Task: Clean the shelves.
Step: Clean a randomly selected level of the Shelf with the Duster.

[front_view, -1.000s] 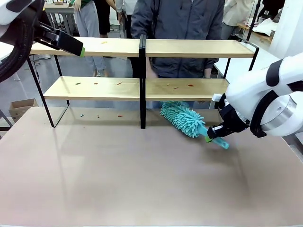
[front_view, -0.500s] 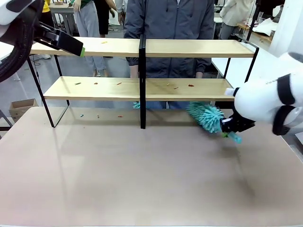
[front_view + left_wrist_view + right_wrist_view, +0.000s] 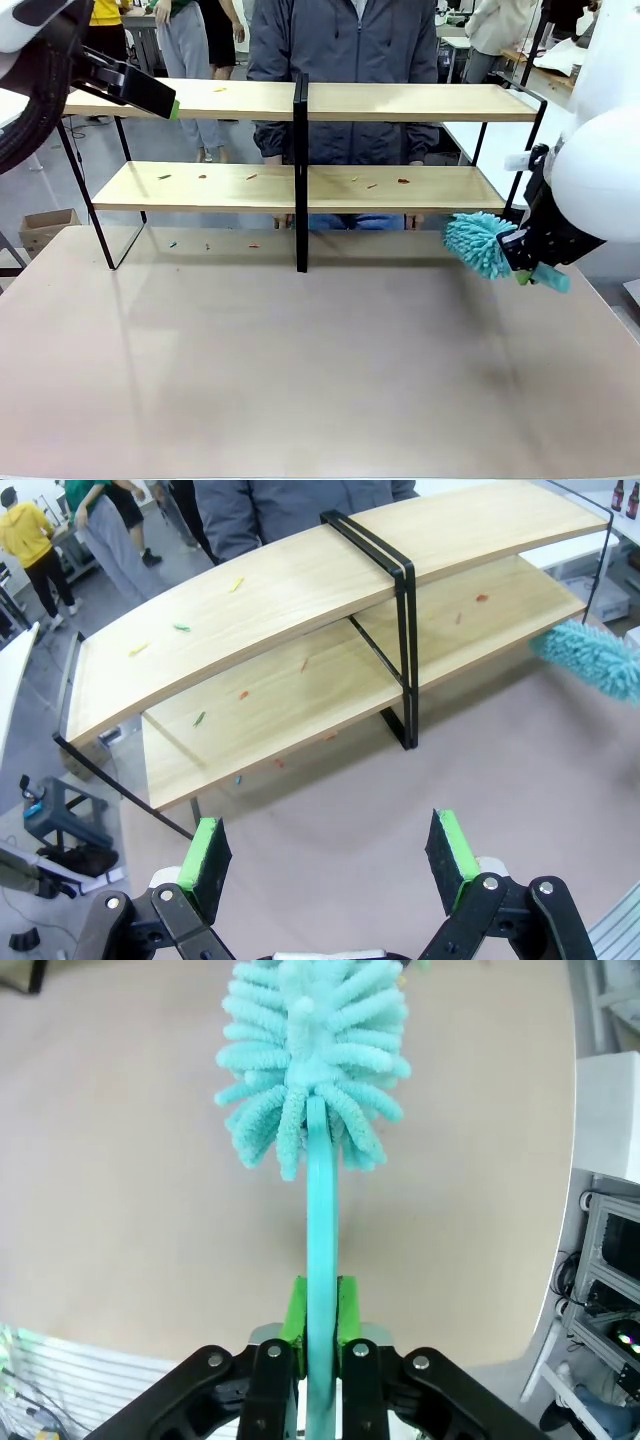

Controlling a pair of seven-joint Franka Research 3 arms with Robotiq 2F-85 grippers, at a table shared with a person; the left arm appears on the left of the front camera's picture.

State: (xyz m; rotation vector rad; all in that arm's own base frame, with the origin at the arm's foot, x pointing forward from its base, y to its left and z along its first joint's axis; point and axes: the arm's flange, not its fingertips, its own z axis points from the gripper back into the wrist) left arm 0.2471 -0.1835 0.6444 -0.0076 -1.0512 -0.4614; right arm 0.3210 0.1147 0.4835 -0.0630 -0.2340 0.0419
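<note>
Duster swung right of shelves, right end effector clamped on it, left end effector apart.

A pinkish-beige worktop spreads across the foreground. At its far side stands a person in a grey zip jacket. An open cardboard box sits on the floor to the left. Farther back is another person in a yellow shirt, and a dark stool stands on the floor.
</note>
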